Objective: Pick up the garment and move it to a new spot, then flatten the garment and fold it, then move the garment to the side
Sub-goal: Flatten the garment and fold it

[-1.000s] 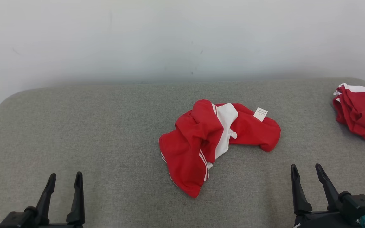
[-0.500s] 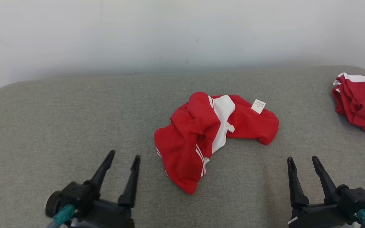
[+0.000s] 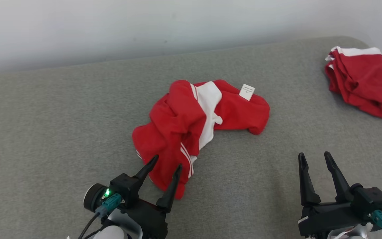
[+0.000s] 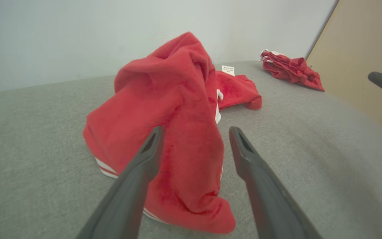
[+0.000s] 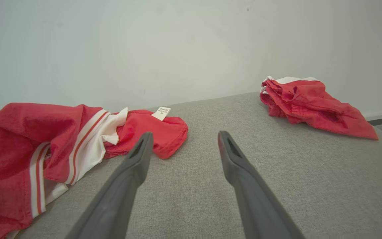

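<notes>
One red garment [image 3: 174, 122] lies in a crumpled heap near the middle of the grey bench [image 3: 61, 116]. It has a white part [image 3: 207, 99] down its middle. Thin white stripes [image 3: 186, 159] run by its near end. A small white tag [image 3: 247, 92] sticks up on its far right side. The near end points at the robot, and the other end bends off to the right.

The left pincer [image 3: 166, 162] is right at the near end of the garment. Its two dark fingers are spread wide and grip nothing. In the left wrist view, one finger shows in front of the red cloth and the other sits just beside the cloth's edge. I cannot tell if they touch the cloth.

The right pincer [image 3: 313, 155] is off to the right, over bare bench and well apart from the garment. Its fingers are spread wide too, with nothing between them. In the right wrist view they point at the grey stretch between the garment and a second heap.

That second red heap [image 3: 360, 83], with a white edge, lies by the far right corner of the bench, well apart from the garment.

A pale wall [image 3: 111, 26] stands behind the bench. In the left wrist view, a tan board [image 4: 360, 49] stands past the right end of the bench.
</notes>
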You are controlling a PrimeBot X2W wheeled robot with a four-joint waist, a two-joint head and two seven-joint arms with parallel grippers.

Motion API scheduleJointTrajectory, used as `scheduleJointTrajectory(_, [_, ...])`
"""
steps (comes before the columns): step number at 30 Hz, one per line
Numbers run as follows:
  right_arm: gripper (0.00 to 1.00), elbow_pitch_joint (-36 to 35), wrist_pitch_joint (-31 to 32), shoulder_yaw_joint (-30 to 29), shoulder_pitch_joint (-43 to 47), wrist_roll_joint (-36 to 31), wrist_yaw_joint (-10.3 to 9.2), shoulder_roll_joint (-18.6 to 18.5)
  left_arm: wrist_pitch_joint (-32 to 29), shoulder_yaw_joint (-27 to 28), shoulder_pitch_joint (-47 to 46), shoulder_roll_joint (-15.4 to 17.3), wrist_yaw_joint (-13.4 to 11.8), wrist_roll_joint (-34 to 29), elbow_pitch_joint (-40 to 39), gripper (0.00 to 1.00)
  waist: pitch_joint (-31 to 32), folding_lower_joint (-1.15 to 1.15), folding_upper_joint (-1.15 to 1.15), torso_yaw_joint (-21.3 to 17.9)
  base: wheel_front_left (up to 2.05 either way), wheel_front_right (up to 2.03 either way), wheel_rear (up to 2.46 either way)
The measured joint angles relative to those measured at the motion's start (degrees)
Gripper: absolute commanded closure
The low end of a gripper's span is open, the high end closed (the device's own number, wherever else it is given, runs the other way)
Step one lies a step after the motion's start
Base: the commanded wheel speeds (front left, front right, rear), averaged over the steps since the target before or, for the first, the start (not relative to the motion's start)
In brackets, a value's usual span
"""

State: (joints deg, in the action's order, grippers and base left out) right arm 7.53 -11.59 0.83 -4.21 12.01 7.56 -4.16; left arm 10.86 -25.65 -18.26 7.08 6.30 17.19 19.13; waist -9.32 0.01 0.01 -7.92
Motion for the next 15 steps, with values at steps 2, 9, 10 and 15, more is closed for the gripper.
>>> scheduleJointTrajectory(2, [0.0, 0.33, -0.33, 0.01, -0.48, 0.01, 0.0, 0.07, 0.44, -0.02, -1.1, -0.15, 0.09, 0.07, 2.45, 0.0, -0.73, 0.0, 0.0, -1.08, 0.0, 0.0, 0.0])
scheduleJointTrajectory(9, [0.0, 1.32, -1.14, 0.11, -1.29, 0.07, 0.0, 0.21, 2.3, 0.38, -5.69, -1.05, 0.27, 0.81, 9.28, 0.76, -2.79, -0.01, 0.0, -3.93, 0.0, 0.0, 0.0])
scheduleJointTrajectory(10, [0.0, 1.44, -1.35, 0.04, -1.31, 0.07, 0.0, 0.23, 2.49, 0.7, -6.38, -1.03, 0.27, 0.93, 9.8, 0.76, -2.98, -0.01, 0.0, -4.12, 0.0, 0.0, 0.0])
scheduleJointTrajectory(15, [0.0, 2.09, -1.62, -0.53, -1.39, 0.07, -0.01, 0.38, 3.63, 2.82, -8.83, -0.29, -0.08, 1.19, 10.71, 1.0, -3.03, -0.01, 0.0, -3.59, 0.0, 0.0, 0.0])
